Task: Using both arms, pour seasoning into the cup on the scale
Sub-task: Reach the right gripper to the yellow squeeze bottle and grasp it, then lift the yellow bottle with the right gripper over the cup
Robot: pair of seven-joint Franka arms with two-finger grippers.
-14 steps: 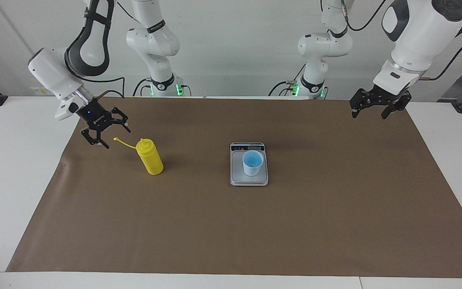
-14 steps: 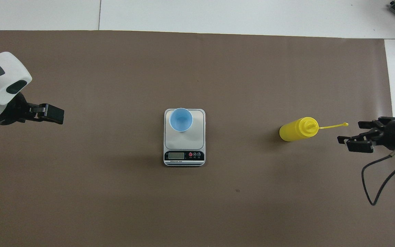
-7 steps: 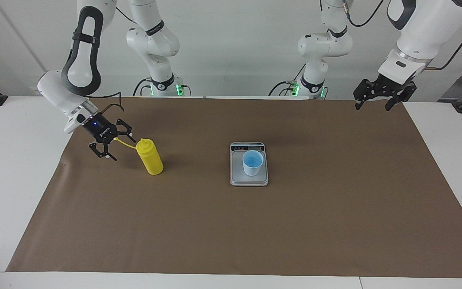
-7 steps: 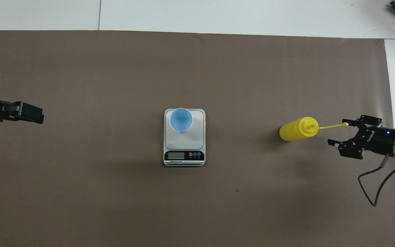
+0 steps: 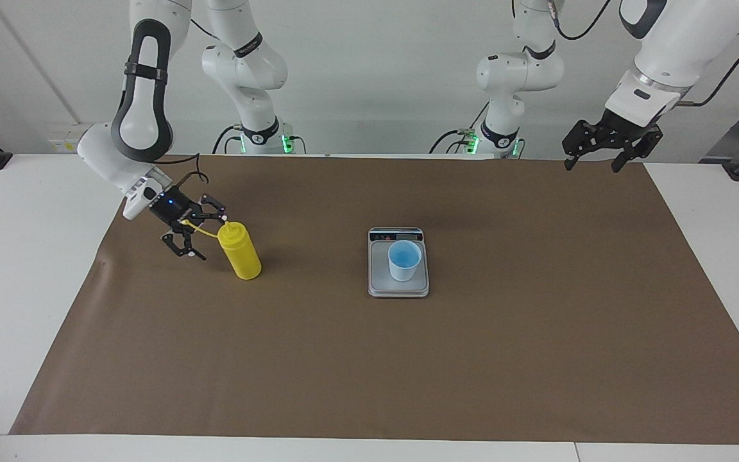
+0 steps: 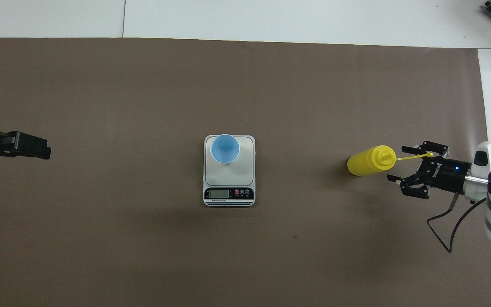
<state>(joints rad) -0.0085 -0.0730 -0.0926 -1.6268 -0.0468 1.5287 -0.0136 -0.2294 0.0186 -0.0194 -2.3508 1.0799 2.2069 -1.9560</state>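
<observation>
The yellow squeeze bottle (image 5: 240,251) stands upright toward the right arm's end from the scale (image 5: 398,262), which carries the blue cup (image 5: 404,260). The right gripper (image 5: 201,235), fingers wide, reaches under the cap strap (image 5: 200,230); snagging it could topple the bottle. The left gripper (image 5: 602,149) waits, fingers spread.

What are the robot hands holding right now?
Nothing. The right gripper is open beside the yellow squeeze bottle, its fingers under the cap strap but not closed. The left gripper waits, open and empty.
</observation>
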